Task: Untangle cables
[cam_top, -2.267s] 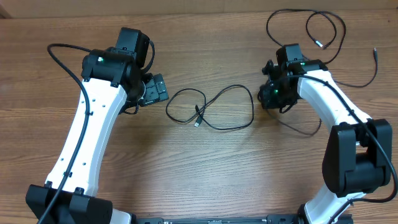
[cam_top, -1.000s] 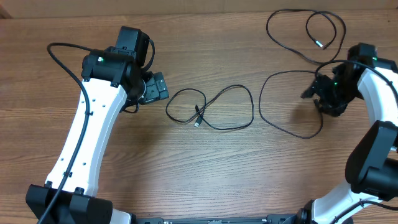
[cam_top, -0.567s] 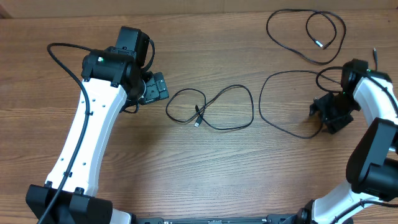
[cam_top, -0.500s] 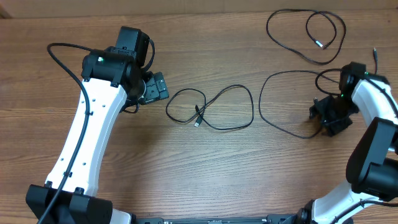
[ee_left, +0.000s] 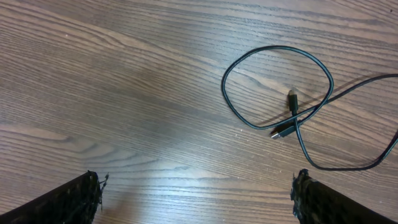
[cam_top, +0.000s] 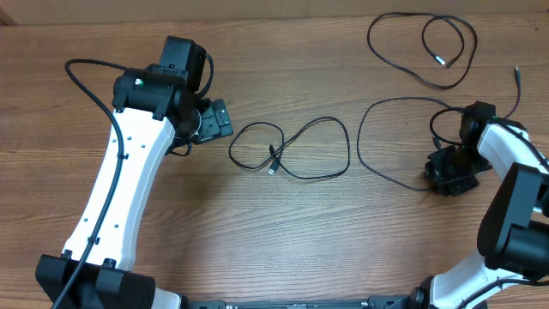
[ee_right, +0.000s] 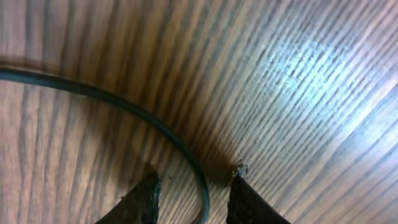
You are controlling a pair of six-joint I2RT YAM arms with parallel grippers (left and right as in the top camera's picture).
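Closest to me, the white left arm point(cam_top: 120, 189) and the white right arm point(cam_top: 506, 146) are rising from their bases at the near edge of the wooden table point(cam_top: 283, 240).

A little farther in on the right, the right gripper point(cam_top: 448, 176) is pointing down at the tabletop, right at the near end of the right-hand cable point(cam_top: 358, 142). From its wrist camera, that cable point(ee_right: 93, 93) is curving in from the left and running down between the two dark fingers point(ee_right: 142, 199). The right gripper point(ee_right: 194, 196) is standing narrow around the cord, with a sliver of wood showing on either side of it, so the tips are straddling the cable and not pinching it.

In the centre of the table, the middle cable point(cam_top: 347, 146) is lying in a loose figure-eight, its two plug ends point(cam_top: 273, 163) sitting close together where the cord is crossing itself.

Just beyond and to the left, the left gripper point(cam_top: 219, 120) is hovering near that cable without touching it. Seen from the left wrist, the left gripper point(ee_left: 199, 199) is spread wide and holding nothing, with the middle cable point(ee_left: 273, 48) lying ahead of it.

Farthest away, at the back right corner, the far cable point(cam_top: 370, 39) is resting in loops, well apart from both grippers.
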